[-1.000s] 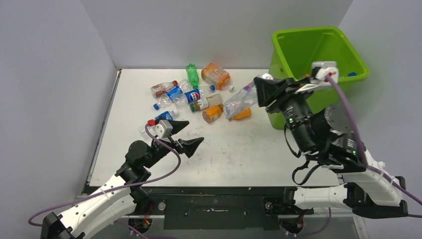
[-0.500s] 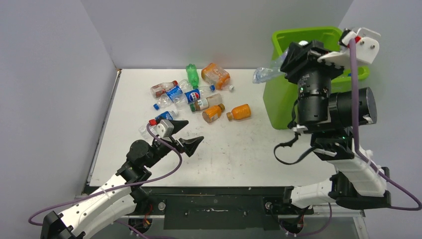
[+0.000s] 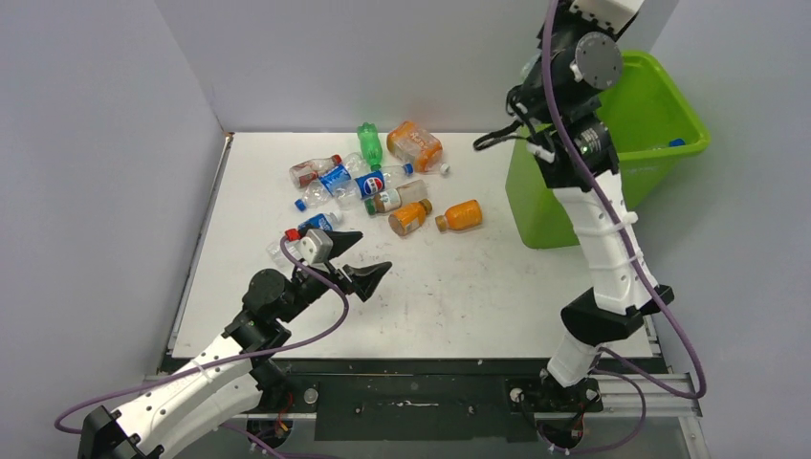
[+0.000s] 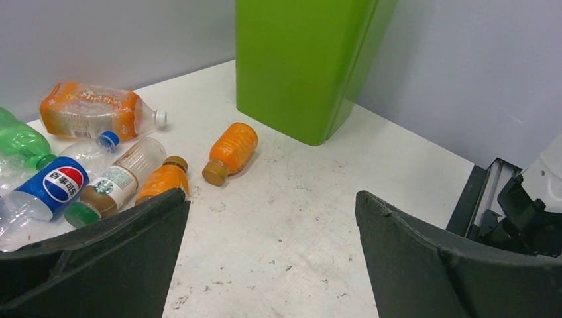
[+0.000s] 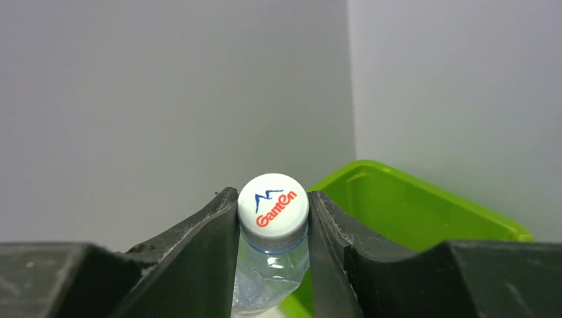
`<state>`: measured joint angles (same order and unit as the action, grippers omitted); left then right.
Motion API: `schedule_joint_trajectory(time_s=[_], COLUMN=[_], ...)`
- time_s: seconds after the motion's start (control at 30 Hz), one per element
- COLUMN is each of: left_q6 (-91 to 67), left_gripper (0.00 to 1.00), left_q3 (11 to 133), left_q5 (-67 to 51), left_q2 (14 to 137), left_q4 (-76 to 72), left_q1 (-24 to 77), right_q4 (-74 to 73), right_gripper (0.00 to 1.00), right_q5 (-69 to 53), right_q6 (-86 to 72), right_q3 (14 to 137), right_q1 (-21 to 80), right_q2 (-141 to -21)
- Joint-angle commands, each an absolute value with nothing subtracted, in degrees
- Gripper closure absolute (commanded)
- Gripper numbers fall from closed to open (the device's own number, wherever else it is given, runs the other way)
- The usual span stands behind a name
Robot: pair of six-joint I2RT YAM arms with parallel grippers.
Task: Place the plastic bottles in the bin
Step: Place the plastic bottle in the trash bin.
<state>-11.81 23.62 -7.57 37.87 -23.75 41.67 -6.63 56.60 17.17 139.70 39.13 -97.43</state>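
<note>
- The left tool (image 3: 371,253) hovers well above the near left part of the counter (image 3: 459,306). Its jaws are spread wide with nothing between them.
- Just beyond its wrist lie a crushed blue-labelled bottle (image 3: 311,228) and a clear one with a red cap, partly hidden by the arm.
- Farther in, two small orange bottles lie on their sides near each other but apart: the right orange bottle (image 3: 462,214) closer to the bin, the left orange bottle (image 3: 409,218) beside it.
- Behind these is a loose heap: a Pepsi bottle (image 3: 368,182), a white-labelled bottle (image 3: 387,199) with a green cap, and a red-labelled bottle (image 3: 314,170).
- At the far edge of the heap lie a green bottle (image 3: 369,143) and a big orange-labelled bottle (image 3: 415,143).
- The bin (image 3: 536,206) stands upright at the far right of the counter, well apart from the heap.
- The right arm reaches up by the bin's left side, and its tip is out of the overhead view.
- In the wrist view, the right tool (image 5: 273,199) is clamped tight on the neck of a clear bottle (image 5: 273,211), just under a white cap printed "Ganten". The bin's rim shows beyond and below the fingers.
</note>
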Motion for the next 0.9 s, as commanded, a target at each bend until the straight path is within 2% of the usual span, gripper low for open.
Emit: schedule_joint_trajectory(time_s=[0.0, 0.2, 0.4, 0.43, 0.47, 0.5, 0.57, 0.6, 0.63, 0.67, 0.87], left_q6=[-12.7, -13.5, -13.7, -13.7, -13.7, -13.7, -13.6, -13.6, -13.4, -13.3, -12.3], left_gripper=[0.04, 0.04, 0.04, 0.04, 0.04, 0.04, 0.04, 0.04, 0.04, 0.04, 0.04], left_q3=[25.1, 25.4, 25.5, 25.5, 25.4, 25.4, 25.5, 25.6, 25.6, 25.6, 25.8], left_q5=[-8.1, -8.5, -8.6, -8.5, -8.3, -8.3, -8.0, -8.0, -7.9, -7.7, -6.1], left_q2=[37.8, 37.9, 36.8, 36.6, 36.5, 36.4, 36.3, 36.3, 36.3, 36.3, 35.3], left_q4=[-26.5, -27.2, -27.0, -27.0, -26.9, -26.9, -26.6, -26.4, -26.3, -26.2, -25.1], left_q1=[41.9, 41.9, 41.9, 41.8, 41.8, 41.8, 41.8, 41.8, 41.8, 41.8, 41.8], right_q4=[-4.3, -3.1, -4.9, -6.5, -7.7, -10.0, -12.2, -13.1, -13.9, -14.1, -9.5], right_gripper=[0.95, 0.95, 0.95, 0.91, 0.7, 0.43, 0.07, 0.02, 0.08, 0.1, 0.1], right_q5=[51.3, 51.0, 52.1, 51.3, 49.2, 47.4, 45.4, 44.1, 42.5, 41.1, 35.9], right_q6=[7.2, 0.6, 0.3, -1.4, -3.4, -5.2, -8.8, -10.5, -12.1, -13.4, -14.9], right_q3=[140.0, 135.5, 126.6, 125.7, 125.4, 125.5, 126.3, 127.1, 128.4, 129.7, 130.4], right_q1=[27.1, 13.1, 7.2, 6.7, 6.2, 5.9, 5.8, 5.8, 5.9, 6.2, 14.8], right_q2=[-95.8, -95.8, -94.7, -94.5, -94.5, -94.4, -94.6, -94.9, -95.3, -95.5, -93.1])
